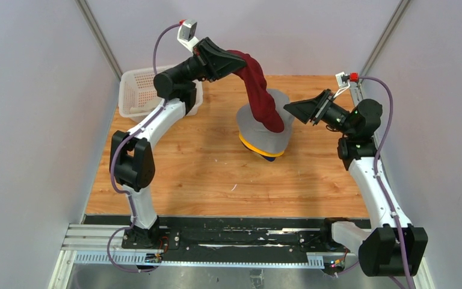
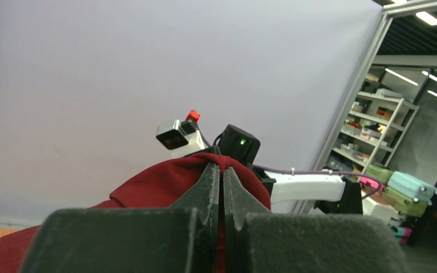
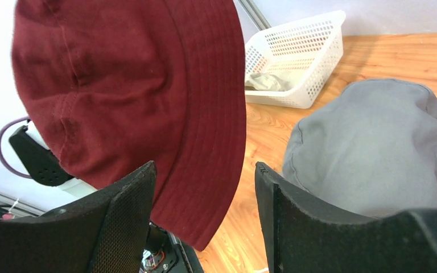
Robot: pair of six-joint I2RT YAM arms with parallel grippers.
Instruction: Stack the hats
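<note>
Stacking scene, viewed from above and from both wrists. The left gripper (image 1: 233, 61), raised over the back of the wooden table (image 1: 186, 162), has its jaws pressed together on the dark red hat (image 1: 261, 96), which hangs down with its lower edge in the air above the grey hat (image 1: 258, 135). The grey hat tops a pile of 3, with the yellow hat (image 1: 258, 149) beneath it and a navy hat (image 1: 269, 158) just showing at the bottom. The right gripper (image 1: 293, 108), jaws apart and holding nothing, sits just right of the hanging hat; whether it touches the brim cannot be told. A beige hat (image 3: 267, 82) lies inside the white perforated basket (image 1: 135, 90) at back left.
</note>
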